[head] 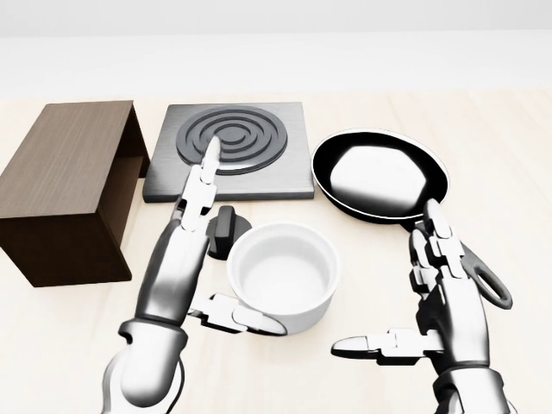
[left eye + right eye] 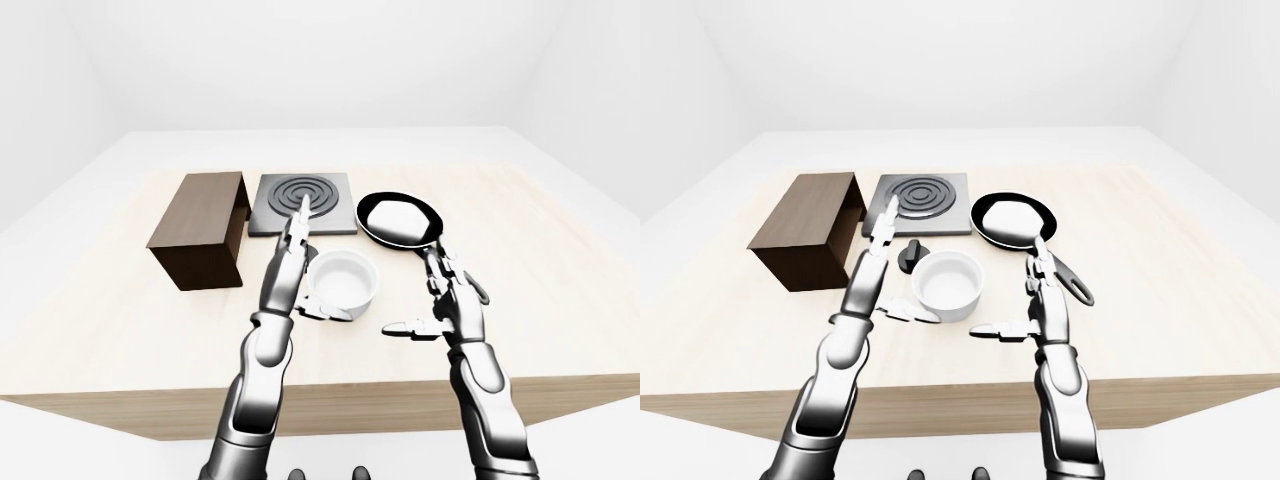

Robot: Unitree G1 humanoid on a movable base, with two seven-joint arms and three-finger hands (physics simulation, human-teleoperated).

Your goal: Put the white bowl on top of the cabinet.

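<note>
You are reaching for the white bowl [image 1: 283, 276] with both hands' fingers spread; next, close the left hand [image 1: 184, 259] on it.

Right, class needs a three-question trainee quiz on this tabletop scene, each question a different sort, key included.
1. True or false: the round white bowl already sits on the dark brown wooden cabinet.
2. Which hand is nearer the bowl? A) left hand B) right hand
3. Fill in: the black frying pan lies to the head view's ___ of the grey square hotplate.

Key: 1 false; 2 A; 3 right.
</note>
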